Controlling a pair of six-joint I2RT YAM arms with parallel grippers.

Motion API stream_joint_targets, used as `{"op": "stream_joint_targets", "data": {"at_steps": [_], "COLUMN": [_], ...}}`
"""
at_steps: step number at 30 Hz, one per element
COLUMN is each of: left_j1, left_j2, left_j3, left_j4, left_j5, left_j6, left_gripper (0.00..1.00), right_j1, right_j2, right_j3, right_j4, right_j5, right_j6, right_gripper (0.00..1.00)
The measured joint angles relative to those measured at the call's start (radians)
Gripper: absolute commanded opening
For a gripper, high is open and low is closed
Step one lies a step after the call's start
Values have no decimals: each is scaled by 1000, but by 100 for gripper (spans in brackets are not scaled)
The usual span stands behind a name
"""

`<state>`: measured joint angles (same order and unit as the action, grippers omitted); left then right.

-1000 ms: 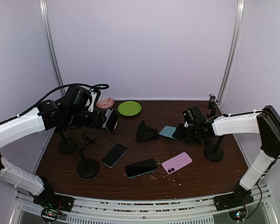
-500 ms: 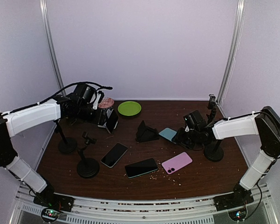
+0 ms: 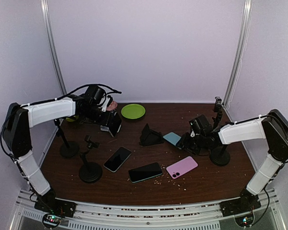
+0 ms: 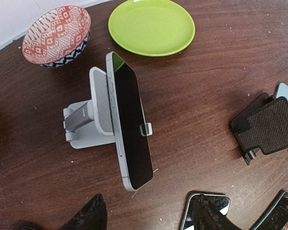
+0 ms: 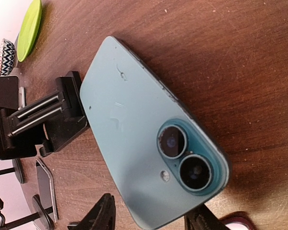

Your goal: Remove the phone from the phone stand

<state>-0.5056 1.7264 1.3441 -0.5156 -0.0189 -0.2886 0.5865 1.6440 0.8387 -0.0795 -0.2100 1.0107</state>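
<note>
A phone [image 4: 133, 132] with a dark, unlit screen and a silvery frame is propped on its long edge (side buttons uppermost) against the back plate of a light grey phone stand [image 4: 84, 122]. Its lower edge is caught by a small lip on the screen side. The phone stand is set upright on the brown table [image 4: 221, 86], at the back left.

Looks like a robotics lab test booth, not a home: plain pale walls [image 3: 149, 48] and metal posts [image 3: 238, 52] box in a dark wooden table [image 3: 201, 179], with a left arm [image 3: 48, 109] and right arm [image 3: 242, 128] bolted to a rail [image 3: 144, 215] and loose phones [image 3: 145, 172] lying around.
</note>
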Motion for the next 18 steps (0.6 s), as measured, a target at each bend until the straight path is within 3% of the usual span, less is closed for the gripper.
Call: {"op": "stream_joint_targets", "data": {"at_steps": [18], "left_j1": [11], "left_j2": [130], "left_j3": [55], "left_j4": [3], "left_j5": [24], "left_j6": [7], "left_gripper": [60], "right_j1": [-21], "right_j2": [-21], "right_j3": [-74], "right_j4": [21], "right_j5": [-11], "right_j6": [10], "right_gripper": [51]}}
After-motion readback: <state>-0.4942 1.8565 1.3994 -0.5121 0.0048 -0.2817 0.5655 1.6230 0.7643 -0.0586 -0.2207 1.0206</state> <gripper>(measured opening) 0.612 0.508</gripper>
